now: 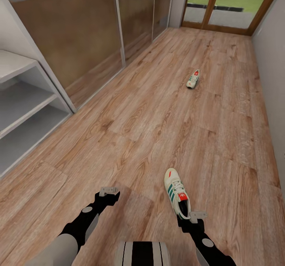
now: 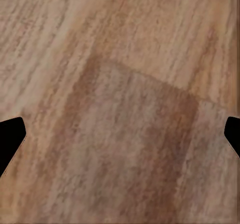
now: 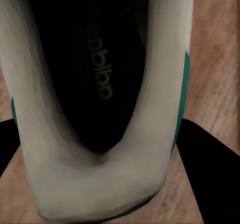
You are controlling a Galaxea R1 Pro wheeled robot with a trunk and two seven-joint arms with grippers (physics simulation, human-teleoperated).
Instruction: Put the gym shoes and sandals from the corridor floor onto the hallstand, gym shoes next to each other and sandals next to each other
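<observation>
I have my right tool [image 1: 189,216] at the heel of the near cream-white lace-up gym shoe with green stripes [image 1: 176,192], which lies on the light brown wood-plank corridor floor [image 1: 130,119] just in front of the robot, a little to the right. In the right wrist view the black fingers [image 3: 207,156] stand on both sides of the shoe's heel [image 3: 100,179], so I judge the tool is holding it there, or very close to closing. The left tool [image 1: 109,192] hangs over bare floor with nothing in it; its dark fingertips [image 2: 11,134] sit far apart at the edges of the left wrist view, so it is wide. The second gym shoe [image 1: 193,79] waits far down the corridor. The white open shelves [image 1: 23,99] at the left carry no shoes in the part I can see, so, as I judge, no shoe is placed yet, and most of the work is left. The head view gives me the layout; the right wrist view shows the dark insole with its printed letters.
</observation>
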